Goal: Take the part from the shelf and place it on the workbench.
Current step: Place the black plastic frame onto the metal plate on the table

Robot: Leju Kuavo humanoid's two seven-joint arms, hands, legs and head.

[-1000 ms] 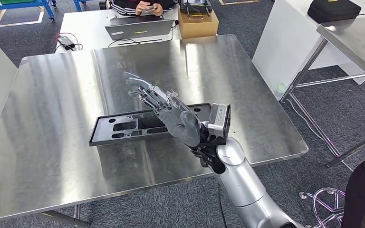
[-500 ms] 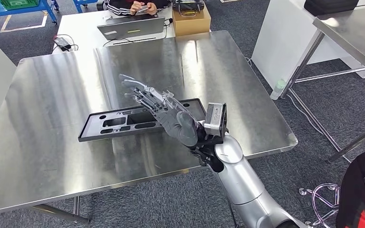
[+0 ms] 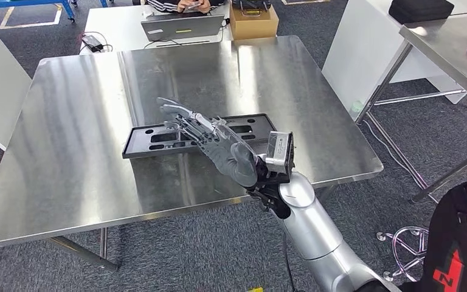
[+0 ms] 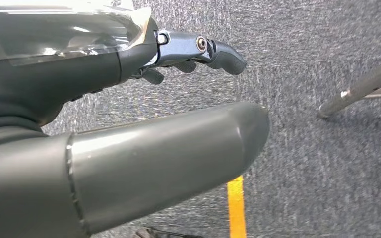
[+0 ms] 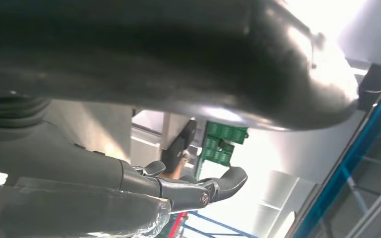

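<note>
The part [image 3: 152,139] is a long flat black tray-like piece with cut-outs. It lies flat on the steel workbench [image 3: 73,121], near the middle. My right hand [image 3: 219,146] hovers over the part's right half with its fingers stretched out and apart, holding nothing; the arm comes in across the bench's front edge. In the right wrist view the same hand [image 5: 129,183] shows extended fingers with nothing in them. My left hand [image 4: 144,144] hangs over grey carpet with nothing in it, a finger [image 4: 213,49] held straight.
Behind the workbench, on a white table, stand a laptop [image 3: 182,27] and a cardboard box [image 3: 253,21], with a person's hands [image 3: 188,5] there. A second steel table [image 3: 450,42] stands at the right. A person in black [image 3: 462,243] and a chair base [image 3: 410,249] are at lower right.
The whole picture has shifted, so the camera moved. The part stays on the bench. My right hand stays spread and has drawn back slightly toward me over the part.
</note>
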